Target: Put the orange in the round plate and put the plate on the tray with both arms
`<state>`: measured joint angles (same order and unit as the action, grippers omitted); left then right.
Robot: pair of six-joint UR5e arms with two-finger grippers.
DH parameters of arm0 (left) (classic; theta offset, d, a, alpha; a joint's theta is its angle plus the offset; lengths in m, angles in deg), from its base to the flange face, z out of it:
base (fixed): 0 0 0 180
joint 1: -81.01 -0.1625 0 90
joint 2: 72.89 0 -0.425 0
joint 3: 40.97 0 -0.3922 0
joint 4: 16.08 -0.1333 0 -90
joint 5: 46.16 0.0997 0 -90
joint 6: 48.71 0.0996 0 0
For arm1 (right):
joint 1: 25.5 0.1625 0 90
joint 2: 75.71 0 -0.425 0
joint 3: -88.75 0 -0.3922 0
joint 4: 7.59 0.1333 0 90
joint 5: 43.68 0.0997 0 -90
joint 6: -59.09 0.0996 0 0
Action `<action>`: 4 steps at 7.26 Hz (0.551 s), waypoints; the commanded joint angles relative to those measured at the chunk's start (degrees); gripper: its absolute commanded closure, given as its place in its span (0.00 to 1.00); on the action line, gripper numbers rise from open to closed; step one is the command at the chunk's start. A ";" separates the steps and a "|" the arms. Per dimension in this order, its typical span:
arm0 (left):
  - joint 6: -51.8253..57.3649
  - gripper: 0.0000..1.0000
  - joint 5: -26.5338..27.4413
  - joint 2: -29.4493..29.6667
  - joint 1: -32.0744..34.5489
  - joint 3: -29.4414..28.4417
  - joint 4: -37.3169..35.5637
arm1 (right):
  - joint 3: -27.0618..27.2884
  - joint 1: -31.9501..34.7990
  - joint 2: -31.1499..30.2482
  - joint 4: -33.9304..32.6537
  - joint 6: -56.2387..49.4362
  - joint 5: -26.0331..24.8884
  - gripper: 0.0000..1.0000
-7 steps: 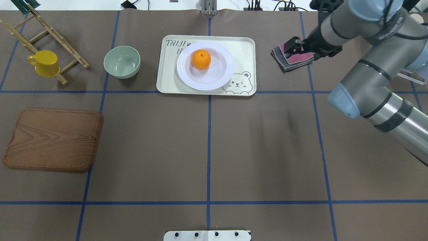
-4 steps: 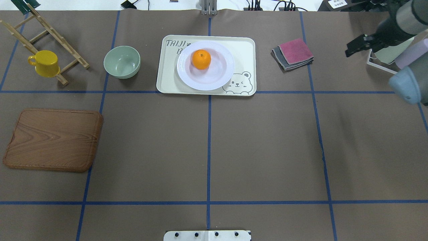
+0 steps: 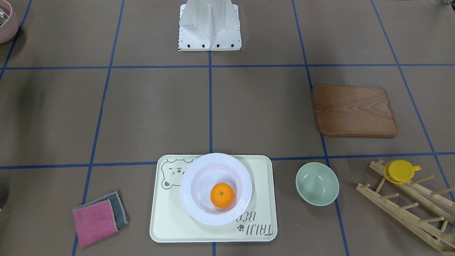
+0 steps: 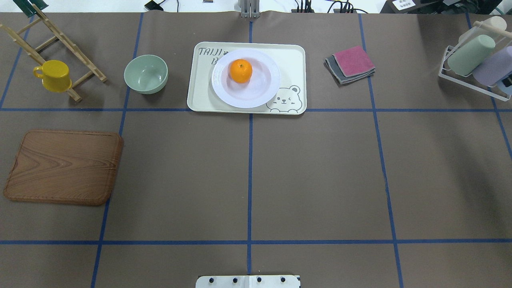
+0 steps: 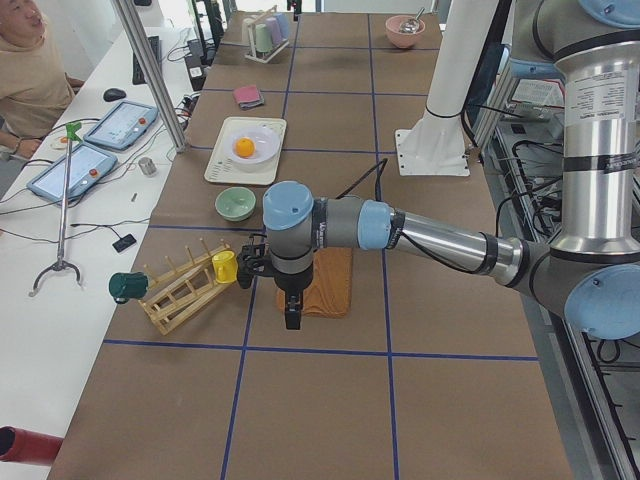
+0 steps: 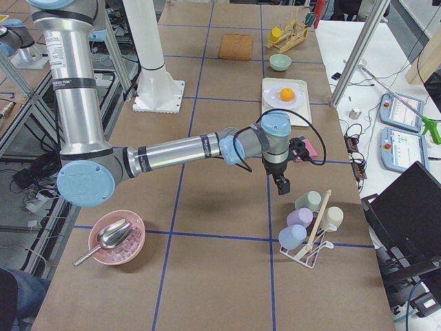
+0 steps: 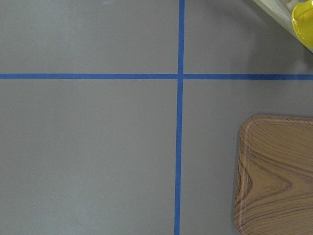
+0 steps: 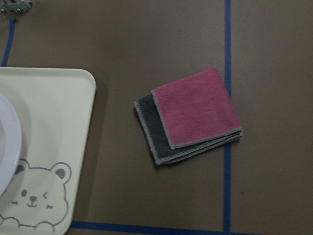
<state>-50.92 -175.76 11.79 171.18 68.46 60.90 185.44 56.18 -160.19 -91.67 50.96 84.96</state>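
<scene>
The orange (image 4: 240, 71) lies in the white round plate (image 4: 256, 91), and the plate rests on the cream bear tray (image 4: 292, 56) at the table's far middle. From the front, the orange (image 3: 222, 195) sits slightly off the centre of the plate (image 3: 199, 174) on the tray (image 3: 167, 220). Neither arm appears in the overhead or front views. In the exterior left view, my left gripper (image 5: 291, 318) hangs over the wooden board's near end. My right gripper (image 6: 283, 187) hovers near the cup rack. I cannot tell whether either is open or shut.
A green bowl (image 4: 145, 74) stands left of the tray and folded pink and grey cloths (image 4: 351, 64) lie to its right. A wooden board (image 4: 64, 167), a yellow cup (image 4: 53, 75) on a wooden rack, and a cup rack (image 4: 476, 60) sit at the sides. A person sits by the exterior left view's edge.
My right arm has pulled back from above the cloths toward the right and left the overhead view, uncovering the cup rack. The orange, plate and tray have not moved.
</scene>
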 commanded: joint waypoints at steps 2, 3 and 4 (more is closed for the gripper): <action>0.19 0.00 -0.48 -0.57 -0.27 -0.62 0.18 | -0.09 7.36 -4.72 -9.17 -12.08 0.04 0.00; 0.19 0.00 -0.49 -0.83 -0.27 -0.62 0.10 | 0.43 7.71 -4.82 -14.13 -12.08 0.30 0.00; 0.19 0.00 -0.49 -1.10 -0.27 -0.53 0.10 | 1.57 8.67 -5.17 -17.31 -12.08 0.73 0.00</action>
<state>-50.73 -176.22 10.99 170.92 67.90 61.02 186.05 63.88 -164.81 -104.91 39.06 85.29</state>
